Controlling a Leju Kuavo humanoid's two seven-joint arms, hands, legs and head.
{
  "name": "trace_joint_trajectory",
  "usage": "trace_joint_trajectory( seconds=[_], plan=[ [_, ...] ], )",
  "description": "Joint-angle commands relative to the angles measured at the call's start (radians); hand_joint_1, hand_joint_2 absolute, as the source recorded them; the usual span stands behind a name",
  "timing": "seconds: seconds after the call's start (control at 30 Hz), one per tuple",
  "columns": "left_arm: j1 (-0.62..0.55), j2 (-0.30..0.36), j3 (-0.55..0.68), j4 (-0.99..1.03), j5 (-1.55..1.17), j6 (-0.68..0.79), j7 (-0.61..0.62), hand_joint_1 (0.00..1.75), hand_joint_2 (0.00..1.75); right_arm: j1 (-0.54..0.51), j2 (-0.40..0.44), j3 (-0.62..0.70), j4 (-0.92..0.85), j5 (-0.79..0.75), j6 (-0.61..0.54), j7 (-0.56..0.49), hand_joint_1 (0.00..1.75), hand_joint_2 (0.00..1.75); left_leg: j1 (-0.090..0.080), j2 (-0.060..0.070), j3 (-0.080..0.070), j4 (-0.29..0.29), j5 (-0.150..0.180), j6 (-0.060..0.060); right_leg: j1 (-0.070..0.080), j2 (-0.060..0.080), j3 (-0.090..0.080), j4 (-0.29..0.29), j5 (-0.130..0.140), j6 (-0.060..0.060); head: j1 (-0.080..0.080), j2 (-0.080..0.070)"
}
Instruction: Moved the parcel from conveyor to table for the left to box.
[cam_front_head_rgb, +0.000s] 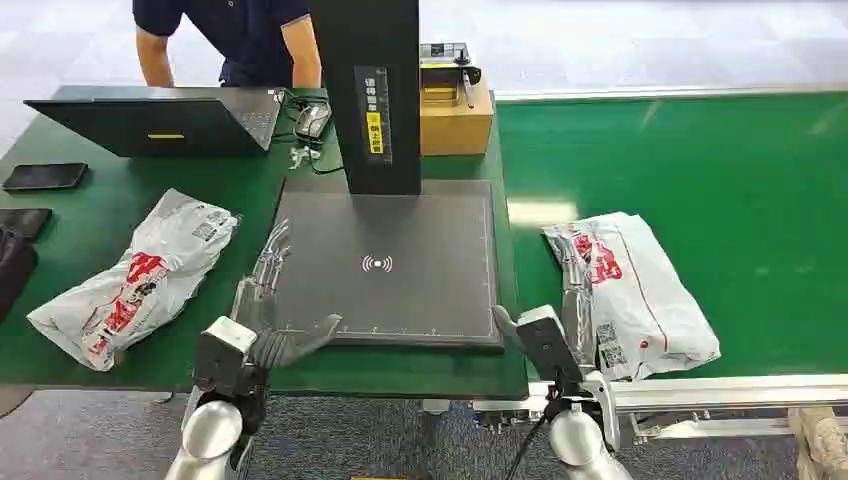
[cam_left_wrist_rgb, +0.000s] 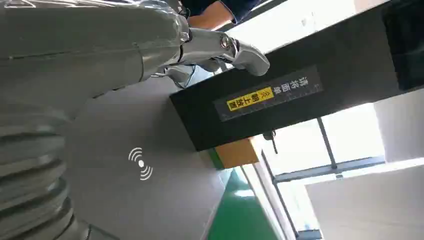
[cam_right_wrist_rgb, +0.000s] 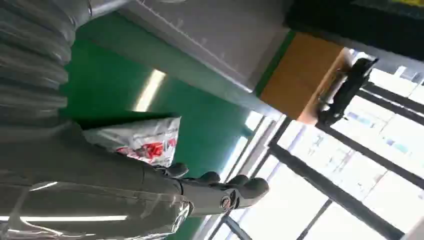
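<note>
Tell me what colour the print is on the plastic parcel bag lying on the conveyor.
Red print on the white plastic parcel bag; the head view shows it best.

Parcel (cam_front_head_rgb: 640, 290) on conveyor (cam_front_head_rgb: 720, 180): near-left edge hidden behind right hand (cam_front_head_rgb: 570, 300); label print too small to read. Whether fingers (cam_front_head_rgb: 572, 262) touch the bag cannot be told. Person (cam_front_head_rgb: 230, 35) cut off at top edge. Dark object (cam_front_head_rgb: 12, 262) on bench (cam_front_head_rgb: 100, 200) cut by left edge, unidentifiable. Column label (cam_front_head_rgb: 374, 115) text legible in left wrist view.
</note>
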Motion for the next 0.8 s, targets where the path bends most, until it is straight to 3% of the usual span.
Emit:
trace_joint_trajectory(
  seconds=[0.03, 0.5, 0.8],
  plan=[
    [-0.004, 0.007, 0.014, 0.015, -0.006, -0.001, 0.015, 0.0, 1.75, -0.029, -0.013, -0.161, 0.133, 0.032, -0.017, 0.059, 0.0, 1.75, 0.001, -0.002, 0.003, -0.002, 0.0, -0.002, 0.0, -0.001, 0.004, -0.002, 0.0, 0.002, 0.0, 0.0],
    [-0.034, -0.009, 0.017, 0.048, -0.029, -0.027, 0.026, 0.0, 1.75, 0.042, 0.016, -0.391, 0.126, 0.177, -0.082, 0.183, 0.0, 1.75, 0.001, -0.003, 0.003, -0.001, 0.0, -0.002, 0.0, -0.002, 0.003, -0.002, -0.001, 0.001, 0.0, 0.0],
    [-0.055, -0.006, 0.017, 0.062, -0.016, -0.036, 0.016, 0.0, 1.75, 0.022, 0.03, -0.472, 0.21, 0.172, -0.033, 0.194, 0.0, 1.75, 0.001, -0.004, 0.008, -0.005, 0.0, -0.005, 0.0, -0.002, 0.009, -0.005, 0.0, 0.003, 0.0, 0.0]
  ],
)
